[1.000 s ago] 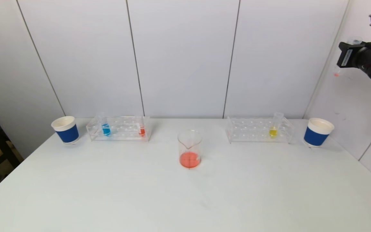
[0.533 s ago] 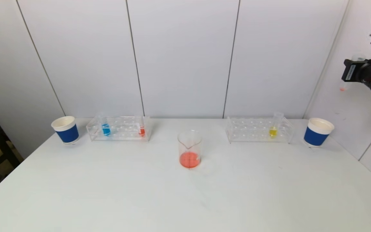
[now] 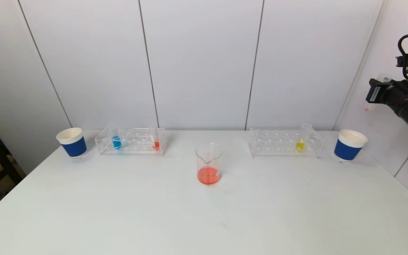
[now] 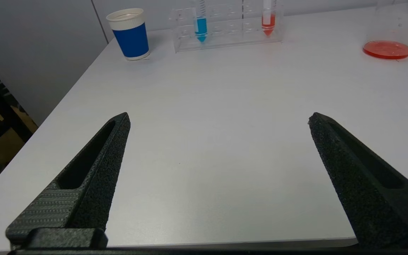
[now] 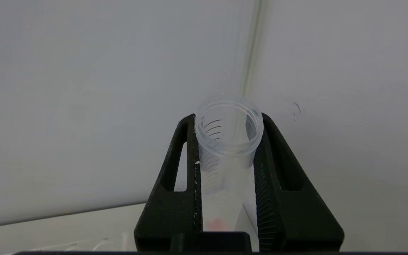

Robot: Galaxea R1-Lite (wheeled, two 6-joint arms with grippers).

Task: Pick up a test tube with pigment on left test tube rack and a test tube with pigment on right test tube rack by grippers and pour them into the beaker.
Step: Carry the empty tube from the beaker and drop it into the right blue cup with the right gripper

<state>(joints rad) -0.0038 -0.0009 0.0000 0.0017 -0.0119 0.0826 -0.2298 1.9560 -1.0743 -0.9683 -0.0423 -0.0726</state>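
The glass beaker [image 3: 208,163] stands mid-table with red liquid in its bottom. The left rack [image 3: 131,141] holds a blue-pigment tube [image 3: 116,141] and a red-pigment tube [image 3: 156,143]. The right rack [image 3: 284,142] holds a yellow-pigment tube [image 3: 300,141]. My right gripper [image 3: 376,92] is high at the far right, above the right blue cup, shut on a nearly empty clear test tube [image 5: 227,148] with a red trace at its tip [image 3: 367,108]. My left gripper [image 4: 218,122] is open and empty, low over the table's near left part, out of the head view.
A blue paper cup [image 3: 72,142] stands left of the left rack. Another blue paper cup [image 3: 350,145] stands right of the right rack. White wall panels close the back and right side. The left table edge drops to dark furniture.
My right gripper, holding the tube, drifted right and then came down and a little left, toward the right blue cup. Everything on the table stayed put.
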